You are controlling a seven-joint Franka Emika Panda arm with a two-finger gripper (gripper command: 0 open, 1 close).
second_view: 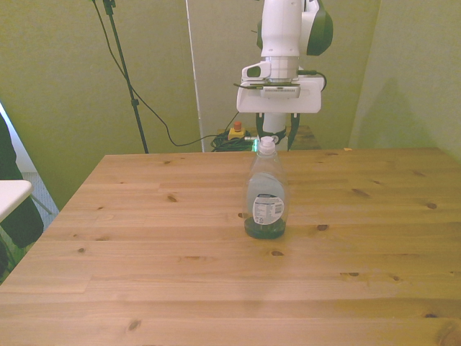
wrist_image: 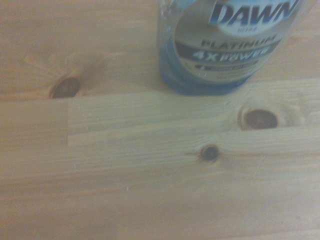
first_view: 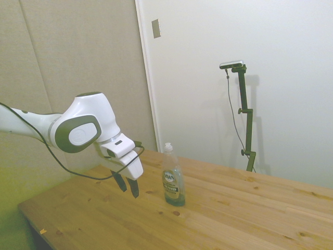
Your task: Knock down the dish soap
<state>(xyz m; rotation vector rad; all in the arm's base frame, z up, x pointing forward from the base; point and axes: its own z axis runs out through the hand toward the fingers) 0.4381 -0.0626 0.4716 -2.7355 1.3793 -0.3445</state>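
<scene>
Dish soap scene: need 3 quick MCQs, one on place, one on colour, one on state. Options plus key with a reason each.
1. Where does the dish soap stand in the front view?
A. At the table's near edge
B. Near the middle of the table, in front of the gripper
C. At the front view's far left corner

2. What colour is the bottle's cap?
A. White
B. Red
C. Black

3. What state is the bottle in?
A. Lying on its side
B. Held up in the gripper
C. Upright, untouched

Key: 1 B, the bottle sits mid-table with the gripper behind it in the front view. 2 A, the cap shows white in both the side and front views. 3 C, the side view shows the bottle standing with a clear gap between it and the open fingers.
</scene>
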